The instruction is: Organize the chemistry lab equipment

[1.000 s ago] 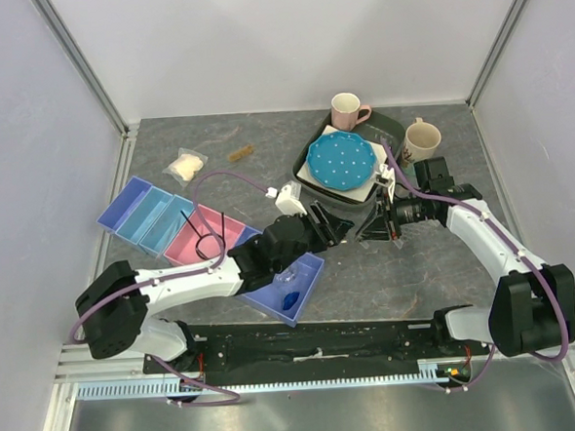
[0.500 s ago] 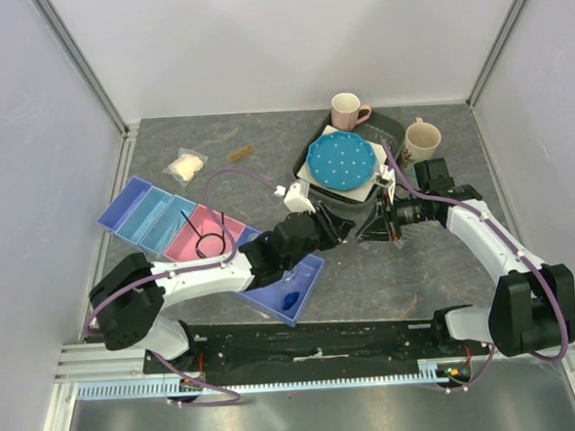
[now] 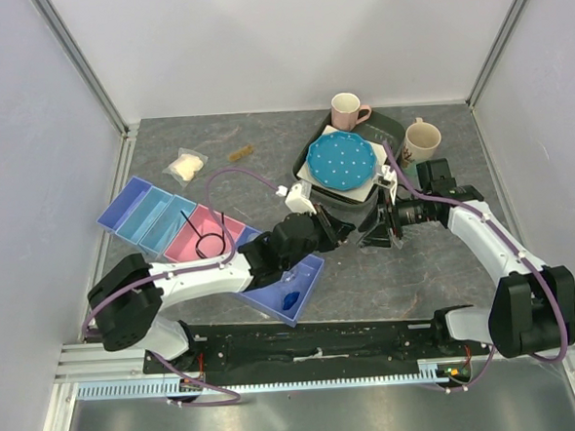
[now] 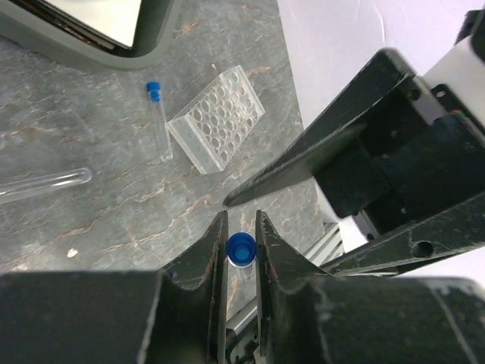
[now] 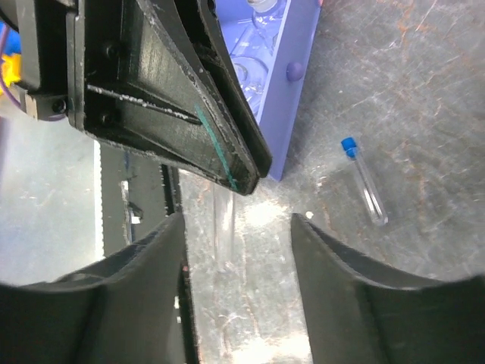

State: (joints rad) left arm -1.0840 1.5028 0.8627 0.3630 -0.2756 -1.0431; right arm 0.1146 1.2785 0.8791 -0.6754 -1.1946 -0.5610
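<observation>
- Top view: the left arm lies low and stretched from its base across the purple bin (image 3: pixel 309 284), with the left gripper (image 3: pixel 338 230) pointing right. The right arm is folded at the elbow and turned back to the left. The right gripper (image 3: pixel 371 232) faces the other tip to tip, just in front of the grey tray (image 3: pixel 309 160) that carries the blue dotted plate (image 3: pixel 342 160). The fingers are too small here to tell how they stand.
- Left wrist view: the left fingers (image 4: pixel 214 243) are pressed close on a blue-capped tube (image 4: pixel 242 249), pinching it just below its cap. Just beyond their tips, the right gripper's fingers (image 4: pixel 303 163) come in from the right as a dark wedge. Farther past the tips and to the left, the clear tube rack (image 4: pixel 216 117) lies on the table. A second blue-capped tube (image 4: pixel 158 117) lies just beside it, and a clear tube (image 4: pixel 45 184) lies well off to the left.
- Right wrist view: the right fingers (image 5: pixel 163 258) are spread wide and grip nothing. The pinched tube's clear body hangs in the gap between them, below the left gripper's tips, and appears to touch neither finger. A blue-capped tube lies on the table outside the right-hand finger. Beyond the tips stands the purple bin, with clear little bottles (image 5: pixel 244 70) inside.
</observation>
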